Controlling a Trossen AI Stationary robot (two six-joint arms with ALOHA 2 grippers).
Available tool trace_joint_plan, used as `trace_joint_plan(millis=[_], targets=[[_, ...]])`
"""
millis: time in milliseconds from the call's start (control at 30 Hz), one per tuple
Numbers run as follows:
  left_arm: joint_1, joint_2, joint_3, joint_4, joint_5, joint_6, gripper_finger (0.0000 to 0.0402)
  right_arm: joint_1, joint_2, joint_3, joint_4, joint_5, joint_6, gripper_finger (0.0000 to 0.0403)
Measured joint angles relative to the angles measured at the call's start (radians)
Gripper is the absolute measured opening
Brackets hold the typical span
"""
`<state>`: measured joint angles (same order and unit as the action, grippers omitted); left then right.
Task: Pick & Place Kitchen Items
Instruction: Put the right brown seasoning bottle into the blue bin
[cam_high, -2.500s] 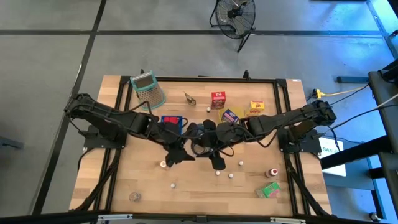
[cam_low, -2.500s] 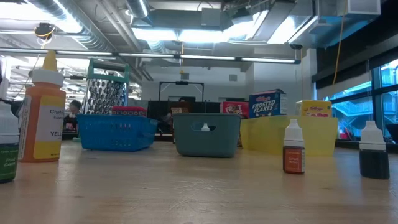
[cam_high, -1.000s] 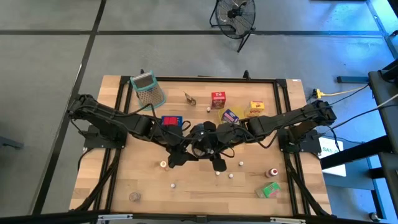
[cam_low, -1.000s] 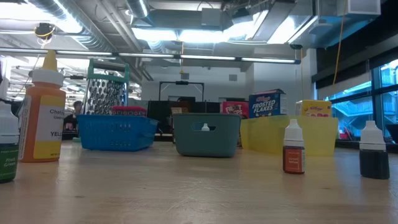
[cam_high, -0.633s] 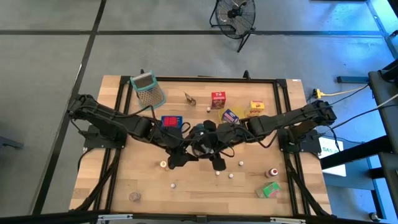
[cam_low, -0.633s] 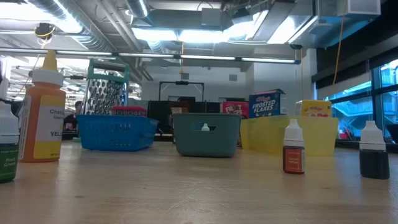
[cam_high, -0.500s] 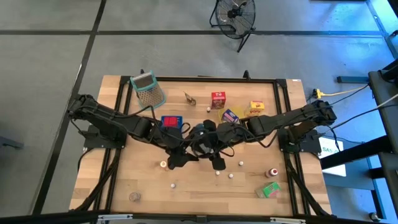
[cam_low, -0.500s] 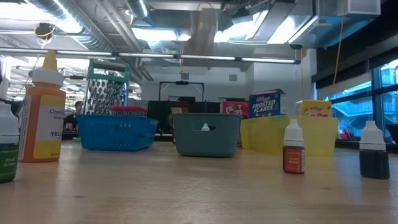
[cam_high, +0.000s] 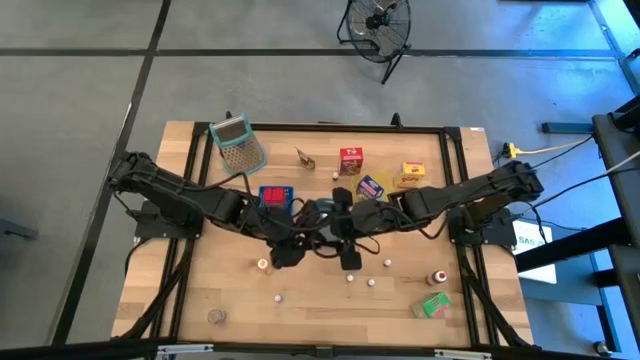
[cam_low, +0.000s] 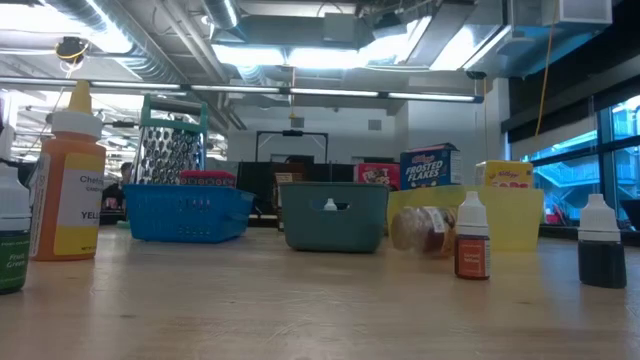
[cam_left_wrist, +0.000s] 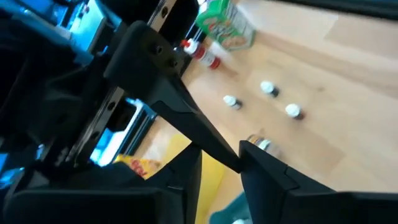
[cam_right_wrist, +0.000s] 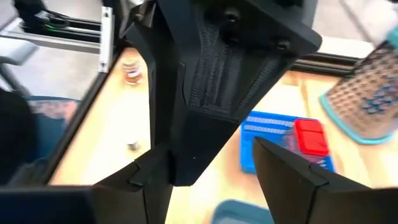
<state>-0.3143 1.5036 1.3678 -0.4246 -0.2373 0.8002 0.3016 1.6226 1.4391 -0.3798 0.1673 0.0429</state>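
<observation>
My left gripper (cam_high: 312, 226) and my right gripper (cam_high: 338, 212) meet nose to nose above the table's middle, over the trays. The right stands part open, the left mostly closed. In the left wrist view a dark finger of the right arm (cam_left_wrist: 186, 118) crosses in front of my left gripper (cam_left_wrist: 221, 155). The right wrist view shows the left gripper's body filling the space before my right gripper (cam_right_wrist: 211, 155). A small clear jar with brown contents (cam_low: 420, 229) shows blurred in front of the yellow tray (cam_low: 510, 225). Red (cam_high: 351, 158), yellow (cam_high: 413, 173), blue-purple (cam_high: 371, 186) and green (cam_high: 432, 305) cartons stay untouched. My left gripper has the right arm's dark finger (cam_left_wrist: 214, 146) across the gap between its fingertips; I cannot tell whether they touch. My right gripper stands with its fingers on either side of the left gripper's body (cam_right_wrist: 211, 99); whether they touch, I cannot tell.
The blue tray (cam_high: 275, 195) holds a red item (cam_right_wrist: 309, 137); the grey-blue tray (cam_low: 335, 215) sits under the arms. The grater (cam_high: 238, 143) stands far left. White pieces (cam_high: 371, 282) and a red-capped bottle (cam_high: 437, 277) lie near right. Bottles (cam_low: 65, 190) (cam_low: 472, 240) stand by the low camera.
The clear jar has come into the low view in front of the yellow tray, blurred; it did not show there before. Both grippers have stayed over the table's middle, each turning a little at the wrist.
</observation>
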Motion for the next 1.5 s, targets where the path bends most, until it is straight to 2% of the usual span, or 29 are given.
trace_joint_plan(millis=[167,300,400,467,600,733,933,1133,1500], targets=[[-0.009,-0.015,0.002,0.0,-0.103,-0.024,0.0095,0.025,-0.045,0.0,-0.061,0.118,0.01,0.0191],[-0.012,-0.047,0.004,-0.031,-0.189,-0.107,0.0095,0.043,-0.084,0.0,-0.153,0.128,0.037,0.0183],[-0.013,-0.082,0.004,-0.081,-0.215,-0.182,0.0096,0.049,-0.09,0.0,-0.24,0.133,0.081,0.0182],[-0.018,-0.111,0.004,-0.119,-0.229,-0.234,0.0096,0.047,-0.084,0.0,-0.315,0.176,0.122,0.0187],[-0.036,-0.173,0.004,-0.193,-0.239,-0.34,0.0096,0.047,-0.053,0.0,-0.438,0.234,0.202,0.0212],[-0.06,-0.23,0.004,-0.26,-0.24,-0.455,0.0097,0.046,-0.027,0.0,-0.479,0.249,0.233,0.0247],[-0.089,-0.303,0.004,-0.397,-0.232,-0.644,0.0097,0.039,0.016,0.0,-0.583,0.259,0.183,0.0284],[-0.101,-0.361,-0.036,-0.443,-0.207,-0.759,0.0097,0.024,0.06,0.0,-0.708,0.282,0.002,0.0281],[-0.105,-0.434,-0.183,-0.411,-0.214,-0.819,0.0097,0.024,0.125,0.0,-0.655,0.244,-0.006,0.0268]])
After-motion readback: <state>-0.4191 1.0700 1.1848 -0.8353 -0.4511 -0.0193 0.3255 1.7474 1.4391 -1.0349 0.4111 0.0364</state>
